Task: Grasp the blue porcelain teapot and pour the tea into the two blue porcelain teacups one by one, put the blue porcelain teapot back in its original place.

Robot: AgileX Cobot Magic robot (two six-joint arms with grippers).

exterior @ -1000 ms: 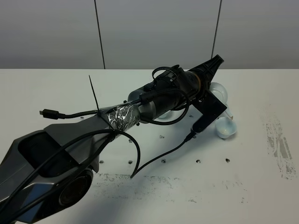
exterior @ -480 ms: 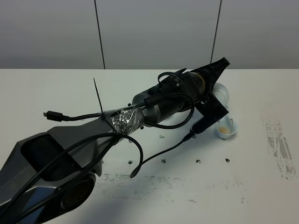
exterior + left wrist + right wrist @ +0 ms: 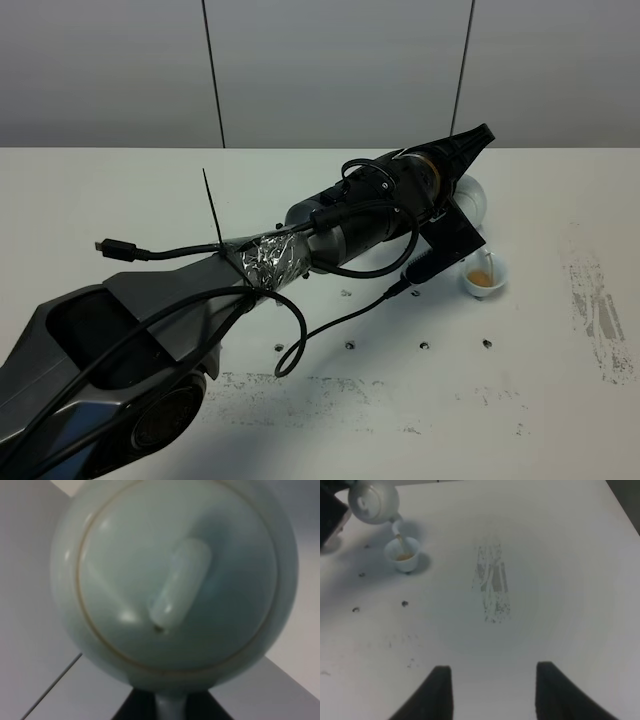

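— Where the high camera looks down on the white table (image 3: 100,180), what holds the pot?

— Left arm (image 3: 340,225), black, a band of crumpled foil (image 3: 265,255) round it, loose black cables (image 3: 295,335) trailing. It reaches across to the right side. Left gripper (image 3: 465,145) clamped on the rear of the round, glossy, pale blue porcelain teapot (image 3: 476,197). Pot off the table, tipped spout-down.

— Below it?

— One small pale blue handleless porcelain teacup (image 3: 482,282), upright on the table. Thin amber stream (image 3: 487,262) runs from spout into cup. Amber tea pooled inside, level under the rim.

— Left wrist camera?

— Teapot fills the view, blurred, lid side facing the lens. Round lid (image 3: 125,555) seated, fine seam all round, oblong knob (image 3: 180,587) at centre. Loop handle (image 3: 170,707) passes between two dark jaw parts; jaws closed narrow onto it. Inside of pot not visible.

— Right wrist camera?

— Right gripper (image 3: 495,695) above bare table, its two dark fingers (image 3: 440,695) spread wide, nothing between them. Well apart from it: teapot tilted over the teacup, spout just above the rim, stream falling in. Cup part full, tea amber. Grey scuff patch (image 3: 492,587) on the table, beside the cup but not touching. Small dark holes (image 3: 404,603) near the cup's foot.
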